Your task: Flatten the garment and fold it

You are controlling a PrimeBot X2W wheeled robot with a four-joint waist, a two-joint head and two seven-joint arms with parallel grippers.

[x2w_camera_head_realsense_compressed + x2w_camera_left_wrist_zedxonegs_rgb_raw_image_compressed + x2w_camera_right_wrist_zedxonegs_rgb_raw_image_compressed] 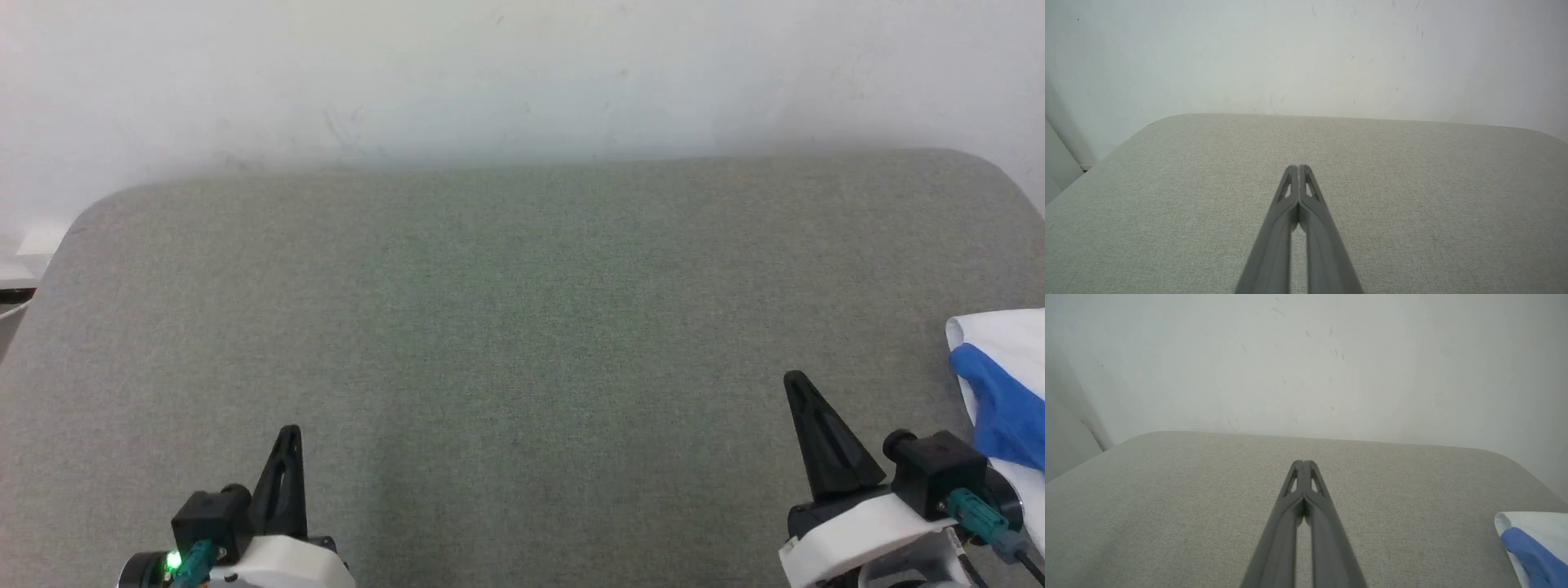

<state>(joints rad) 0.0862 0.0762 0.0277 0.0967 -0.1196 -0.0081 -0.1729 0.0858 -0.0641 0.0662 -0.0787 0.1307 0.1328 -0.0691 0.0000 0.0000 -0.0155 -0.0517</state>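
Note:
The garment [1002, 384] lies at the right edge of the grey table, a white body with a bright blue sleeve across it; most of it runs out of frame. It shows again at the lower right in the right wrist view as the garment [1533, 543]. My right gripper [793, 380] stands just left of it, shut and empty, apart from the cloth; its tips meet in the right wrist view, right gripper [1303, 462]. My left gripper [290, 431] rests at the lower left, shut with nothing in it, tips together in its own view, left gripper [1298, 166].
The grey fabric-covered table [506, 310] has rounded far corners and stands against a white wall [506, 73]. A pale object [24, 261] sits beyond the table's left edge.

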